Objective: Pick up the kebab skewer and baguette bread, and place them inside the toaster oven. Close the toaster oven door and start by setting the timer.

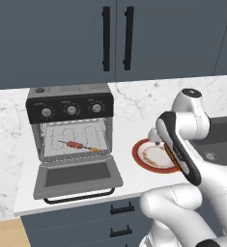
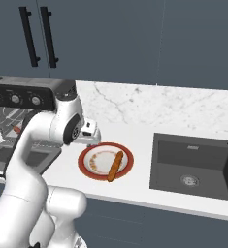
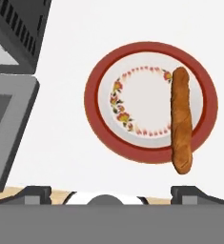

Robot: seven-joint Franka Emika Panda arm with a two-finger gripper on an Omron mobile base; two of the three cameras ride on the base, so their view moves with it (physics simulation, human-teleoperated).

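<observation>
Baguette bread [image 3: 181,120]: long orange-brown loaf, lying across the plate's [image 3: 96,83] side, one end overhanging the red rim.
Kebab skewer [image 1: 81,145]: reddish chunks on a thin stick, on the rack inside the toaster oven [image 1: 70,128].
Toaster oven door [image 1: 78,177]: dropped open.
Gripper [image 3: 111,193]: fingers spread wide, empty, above the plate.
Sink [image 2: 198,167]: seen in the right base view.

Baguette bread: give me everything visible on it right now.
The baguette bread is a long, narrow orange-brown loaf with rounded ends and a rough crust. It lies flat along one side of the red-rimmed plate, one end overhanging the rim toward the counter's front edge. Only the plate touches it. The gripper hangs above with jaws apart, holding nothing. The plate sits on the white counter between toaster oven and sink.
</observation>
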